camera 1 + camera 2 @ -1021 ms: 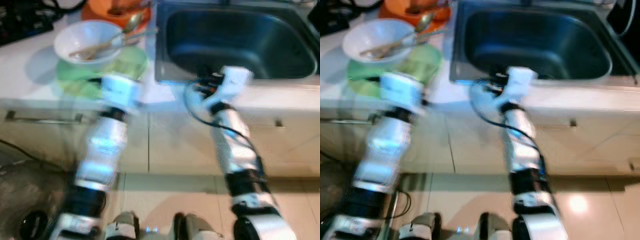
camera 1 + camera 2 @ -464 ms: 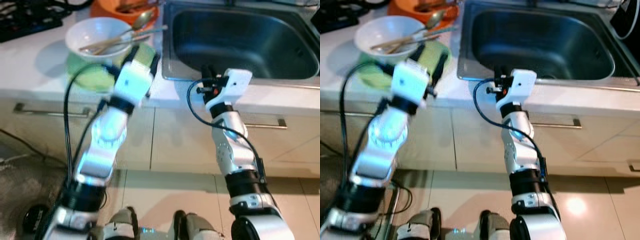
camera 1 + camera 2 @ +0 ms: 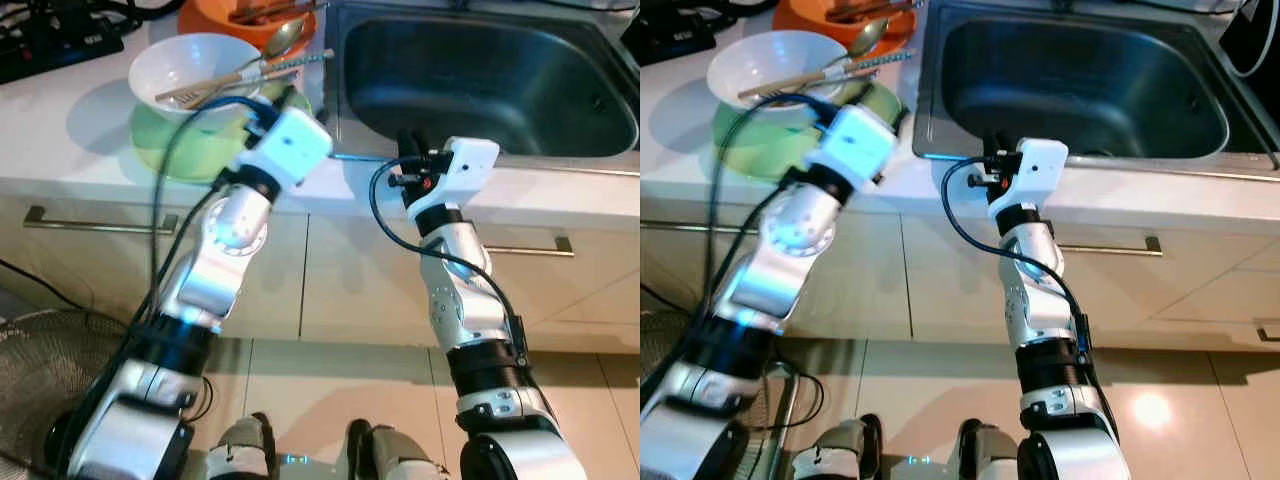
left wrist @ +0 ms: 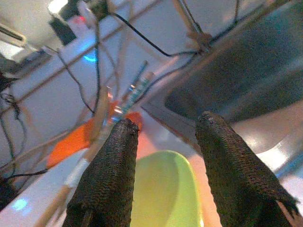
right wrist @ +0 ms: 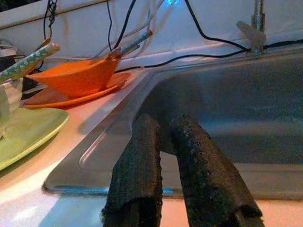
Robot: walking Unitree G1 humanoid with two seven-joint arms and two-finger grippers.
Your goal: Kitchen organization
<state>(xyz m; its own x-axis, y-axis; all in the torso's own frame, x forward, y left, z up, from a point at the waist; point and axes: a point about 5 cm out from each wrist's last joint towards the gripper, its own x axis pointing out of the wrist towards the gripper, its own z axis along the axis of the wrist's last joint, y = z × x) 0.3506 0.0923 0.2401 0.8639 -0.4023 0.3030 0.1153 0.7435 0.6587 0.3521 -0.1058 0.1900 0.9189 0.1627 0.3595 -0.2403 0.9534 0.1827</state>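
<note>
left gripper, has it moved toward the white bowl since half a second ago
Yes. The left gripper has come up from the counter edge, now beside the white bowl on the green plate.

Head stereo pair: looks steeply down from above onto the white counter (image 3: 90,120) and steel sink (image 3: 1080,85). Wrist views: each sits low and close, sighting along its own fingers (both take in the green plate (image 4: 163,189) and sink rim).
</note>
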